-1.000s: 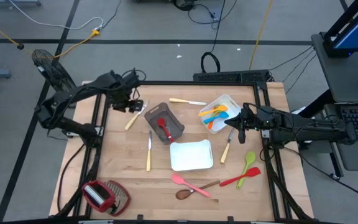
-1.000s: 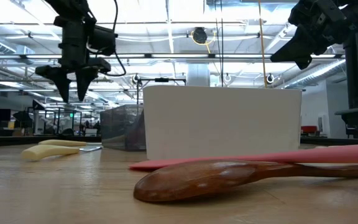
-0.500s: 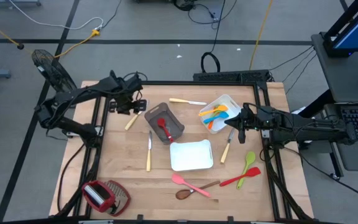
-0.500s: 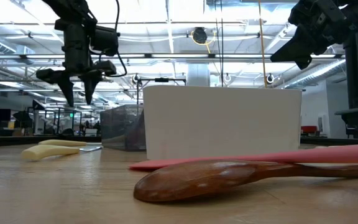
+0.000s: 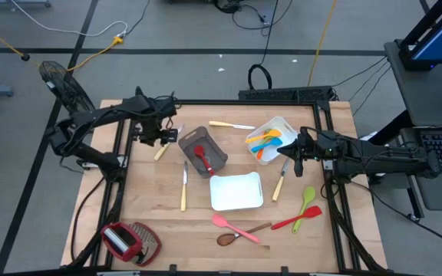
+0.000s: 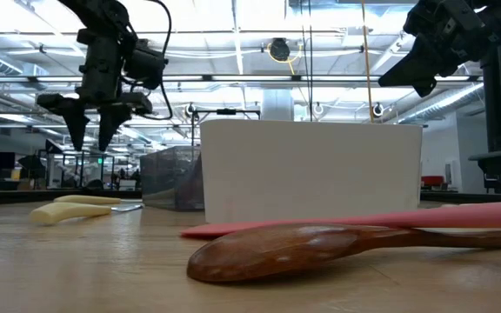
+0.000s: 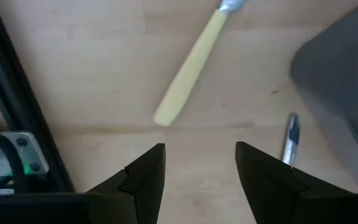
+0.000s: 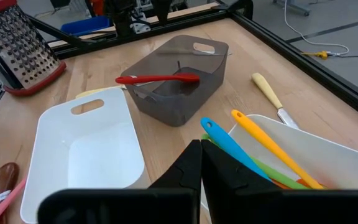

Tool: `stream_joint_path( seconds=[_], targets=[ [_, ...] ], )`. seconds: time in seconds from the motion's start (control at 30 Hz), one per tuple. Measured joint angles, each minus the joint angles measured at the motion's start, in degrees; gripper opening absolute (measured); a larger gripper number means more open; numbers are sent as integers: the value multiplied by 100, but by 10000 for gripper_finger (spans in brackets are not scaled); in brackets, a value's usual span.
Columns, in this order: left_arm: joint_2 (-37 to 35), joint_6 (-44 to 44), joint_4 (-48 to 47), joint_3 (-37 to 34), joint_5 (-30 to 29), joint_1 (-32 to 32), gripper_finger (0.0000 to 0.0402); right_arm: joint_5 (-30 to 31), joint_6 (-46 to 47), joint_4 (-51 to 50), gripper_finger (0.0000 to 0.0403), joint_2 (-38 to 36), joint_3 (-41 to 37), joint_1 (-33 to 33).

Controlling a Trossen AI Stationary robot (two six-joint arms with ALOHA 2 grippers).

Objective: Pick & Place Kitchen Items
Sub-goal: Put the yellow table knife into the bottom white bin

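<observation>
Left gripper (image 5: 157, 135) poised with fingers spread at upper left of the high view, directly above a pale-handled knife (image 5: 160, 149) on the table (image 5: 159, 222), apparently lined up for a pick. Right gripper (image 5: 296, 159) clenched and empty, parked at centre right beside the white tray (image 5: 285, 125) holding blue, orange and green utensils. Grey bin (image 5: 218, 162) at centre containing one red utensil (image 5: 201, 156). Second white tray (image 5: 235, 192) below it, nothing inside. Scattered along the lower half: more knives, pink spatula (image 5: 233, 227), wooden spoon (image 5: 240, 234), green and red pieces at lower right.
</observation>
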Motion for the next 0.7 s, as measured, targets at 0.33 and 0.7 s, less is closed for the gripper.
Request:
stream_joint_path(
  seconds=[0.33, 0.7],
  targets=[
    [416, -467, 31, 4, 170, -80, 198, -132, -1, -3, 0, 0, 0, -2],
    [1073, -781, 86, 4, 153, 79, 198, -299, 2, -24, 0, 0, 0, 0]
  ],
)
